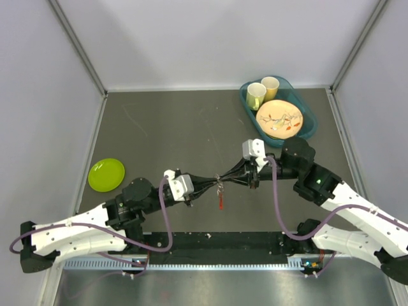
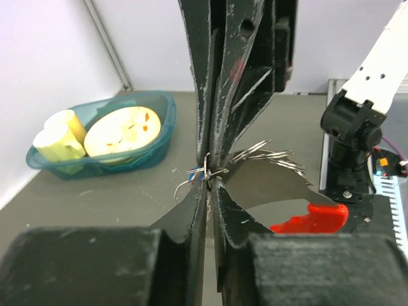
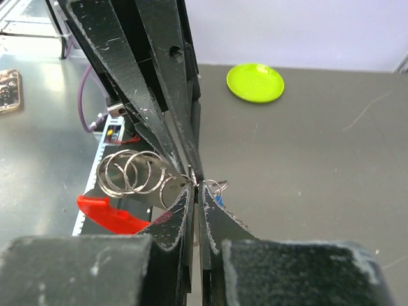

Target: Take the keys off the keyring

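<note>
While my left pincer and right pincer meet tip to tip above the bench, both clamp tight on the keyring, the red-headed key dangling beneath.

No legible writing anywhere.
The only markings are red and dark painted specks on the plate in the teal tray, and they form no letters or numbers. A small brownish panel at the left edge of the right wrist view is too blurred to read.
</note>
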`<state>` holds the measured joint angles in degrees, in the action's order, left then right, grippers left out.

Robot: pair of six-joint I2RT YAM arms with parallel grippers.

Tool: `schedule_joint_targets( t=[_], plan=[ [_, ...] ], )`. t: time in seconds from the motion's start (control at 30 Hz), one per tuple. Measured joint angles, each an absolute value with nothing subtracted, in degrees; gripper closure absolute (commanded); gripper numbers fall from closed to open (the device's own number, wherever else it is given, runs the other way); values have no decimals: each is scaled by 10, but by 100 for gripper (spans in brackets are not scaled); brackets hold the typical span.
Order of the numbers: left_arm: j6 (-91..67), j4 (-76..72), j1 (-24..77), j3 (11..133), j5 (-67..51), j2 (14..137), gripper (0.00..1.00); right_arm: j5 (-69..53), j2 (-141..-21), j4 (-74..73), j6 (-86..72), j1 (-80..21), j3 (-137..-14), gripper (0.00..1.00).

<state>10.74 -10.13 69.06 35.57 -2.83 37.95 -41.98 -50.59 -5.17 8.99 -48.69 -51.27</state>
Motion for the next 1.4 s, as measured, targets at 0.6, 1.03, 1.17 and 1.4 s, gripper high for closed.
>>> schedule_joint_targets(
  t=[0.6,1.03,1.17,1.4],
  plan=[
    [60,79,691,447,72,369,59,-338,-638,-469,147,-491,-755,100],
    [11,93,686,506,-4,461,67,-378,-683,-567,131,-491,-789,100],
    [-5,98,686,506,-32,473,68,-390,-683,-569,122,-491,-789,100],
    [-17,99,682,504,-64,483,68,-403,-683,-567,113,-491,-789,100]
  ],
)
